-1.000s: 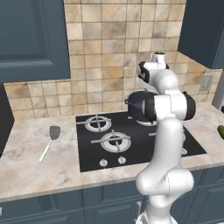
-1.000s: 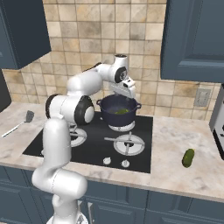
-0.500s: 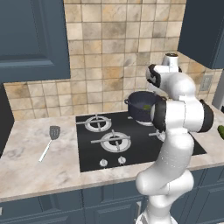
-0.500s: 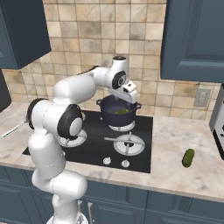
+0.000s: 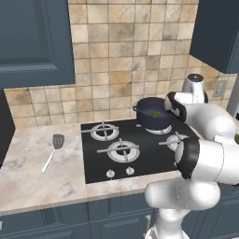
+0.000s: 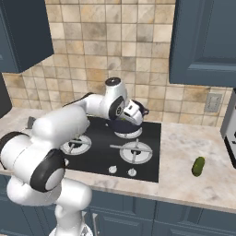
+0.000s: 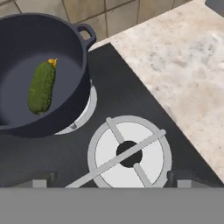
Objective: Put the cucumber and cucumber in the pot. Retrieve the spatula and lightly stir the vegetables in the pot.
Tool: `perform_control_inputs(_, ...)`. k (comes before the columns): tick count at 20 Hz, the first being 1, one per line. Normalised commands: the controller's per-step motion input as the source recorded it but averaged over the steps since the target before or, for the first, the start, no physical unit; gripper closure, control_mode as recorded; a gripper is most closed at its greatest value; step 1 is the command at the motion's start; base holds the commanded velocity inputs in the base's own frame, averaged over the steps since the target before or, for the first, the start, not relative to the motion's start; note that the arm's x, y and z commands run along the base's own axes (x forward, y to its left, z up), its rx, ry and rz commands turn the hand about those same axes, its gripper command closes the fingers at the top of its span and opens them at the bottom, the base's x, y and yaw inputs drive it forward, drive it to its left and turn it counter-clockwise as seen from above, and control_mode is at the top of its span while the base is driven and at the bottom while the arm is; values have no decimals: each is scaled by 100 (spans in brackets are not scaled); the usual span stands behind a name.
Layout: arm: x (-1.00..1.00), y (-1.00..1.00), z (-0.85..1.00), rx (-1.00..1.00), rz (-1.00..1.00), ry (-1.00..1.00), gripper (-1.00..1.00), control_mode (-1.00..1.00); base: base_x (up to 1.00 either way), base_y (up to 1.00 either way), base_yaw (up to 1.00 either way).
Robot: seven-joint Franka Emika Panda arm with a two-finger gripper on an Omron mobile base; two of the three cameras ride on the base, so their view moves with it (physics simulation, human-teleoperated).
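Observation:
The navy pot (image 5: 150, 122) stands on the back right burner, half hidden by my arm in the right base view (image 6: 120, 125). One cucumber (image 7: 41, 88) with a yellowish tip lies inside the pot (image 7: 65, 109) and also shows as a green speck (image 5: 156, 113). The other cucumber (image 6: 198, 166) lies on the counter, right of the stove. The spatula (image 5: 52, 152) rests on the counter left of the stove. My gripper (image 7: 111, 179) is open and empty, hovering just right of the pot (image 6: 137, 118) over the front right burner (image 7: 129, 153).
The black cooktop (image 5: 140, 158) has several burners and front knobs (image 6: 122, 171). Marble counter (image 6: 182, 182) runs on both sides. A grey appliance (image 6: 229, 131) stands at the far right edge. Blue cabinets hang above the tiled wall.
My arm has swung to the right, and the open hand has moved from above the pot to its right side over the front burner. The cucumber stays in the pot.

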Motion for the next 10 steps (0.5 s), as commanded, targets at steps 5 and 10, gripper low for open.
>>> perform_control_inputs(5, -53, -28, -5, -18, 0, -3, -100, -100, 0, 0, 0)
perform_control_inputs(10, -38, -54, -3, -9, 2, -7, -100, -100, 0, 0, 0)
